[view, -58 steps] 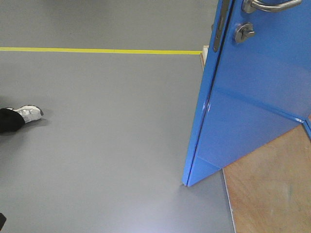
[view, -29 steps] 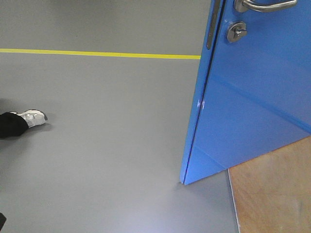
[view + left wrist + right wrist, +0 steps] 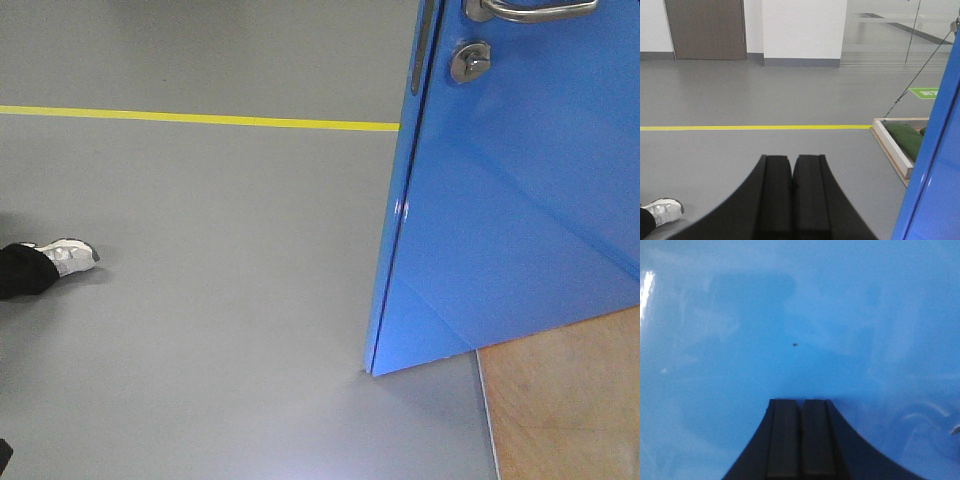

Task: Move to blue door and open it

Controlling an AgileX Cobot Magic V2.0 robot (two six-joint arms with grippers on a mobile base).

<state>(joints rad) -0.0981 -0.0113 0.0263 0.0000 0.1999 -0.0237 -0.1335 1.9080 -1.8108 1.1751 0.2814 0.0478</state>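
The blue door [image 3: 510, 200] fills the right of the front view, swung ajar, with its free edge toward me. Its silver lever handle [image 3: 530, 10], round lock [image 3: 468, 62] and edge latch plate [image 3: 420, 45] sit at the top. In the left wrist view the door's edge [image 3: 935, 165] runs down the right side. My left gripper [image 3: 792, 159] is shut, holding nothing, pointing over grey floor to the left of the door. The door's glossy face [image 3: 790, 315] fills the right wrist view, and my right gripper [image 3: 801, 401] is shut with its tips right at that face.
A yellow floor line [image 3: 200, 117] crosses the grey floor. A person's white shoe [image 3: 68, 255] is at the left. A wooden platform [image 3: 570, 400] lies under the door's right side. A wood-framed base with green mat [image 3: 900, 142] and a brown door [image 3: 705, 27] lie farther off.
The door's edge has shifted left and its lower corner sits slightly higher in the front view. The yellow line and the shoe have drifted down. More wooden platform is covered by the door.
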